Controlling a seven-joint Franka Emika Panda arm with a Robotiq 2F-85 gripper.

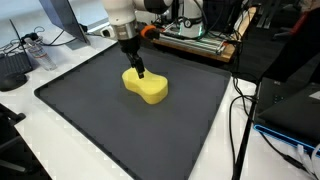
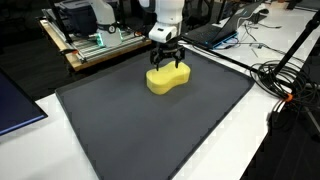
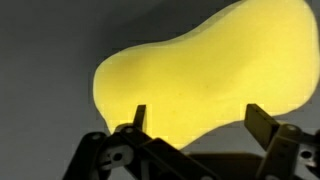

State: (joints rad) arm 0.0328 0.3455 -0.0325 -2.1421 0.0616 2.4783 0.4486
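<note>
I have the gripper (image 1: pixel 139 70) low over the yellow sponge (image 1: pixel 147 87), which lies flat on the dark mat (image 1: pixel 85 118), a little back from its middle in both exterior views. In the wrist view the jaws stand open, with the fingertips (image 3: pixel 139 116) wide apart and the sponge's pinched waist showing between them. I cannot tell whether the tips already touch the foam. To do this well, I judge I should centre that waist between the fingers, since one tip looks to sit over the foam rather than beside it. I should then ease down slowly, stop short of the mat, and close gently, because soft foam will squash and may slide sideways under an uneven squeeze.
</note>
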